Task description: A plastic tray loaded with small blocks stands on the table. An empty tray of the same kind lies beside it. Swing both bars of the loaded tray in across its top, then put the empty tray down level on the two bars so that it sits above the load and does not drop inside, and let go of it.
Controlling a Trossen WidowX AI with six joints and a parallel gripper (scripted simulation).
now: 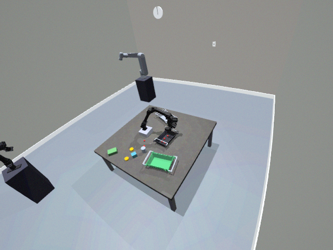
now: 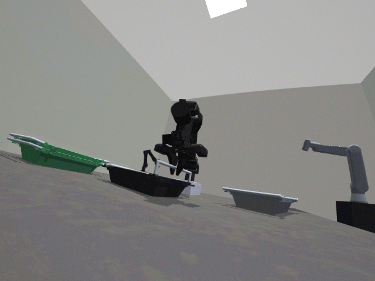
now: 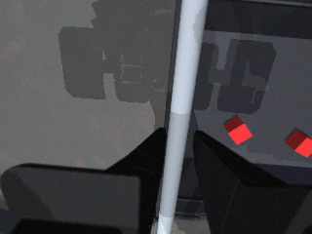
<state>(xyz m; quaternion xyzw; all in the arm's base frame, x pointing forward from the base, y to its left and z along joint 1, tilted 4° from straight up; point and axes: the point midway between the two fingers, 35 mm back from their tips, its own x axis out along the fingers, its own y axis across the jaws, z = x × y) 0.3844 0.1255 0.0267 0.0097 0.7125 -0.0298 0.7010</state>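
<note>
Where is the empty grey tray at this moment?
In the exterior view the grey tray lies flat on the table, right of the black loaded tray and the gripper, apart from both.

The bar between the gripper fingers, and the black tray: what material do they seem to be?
The bar looks like pale metal wire: thin, round, smooth, softly shaded. The black tray looks like matte moulded plastic: dark, thin-walled, no glints. The gripper straddles the bar.
</note>
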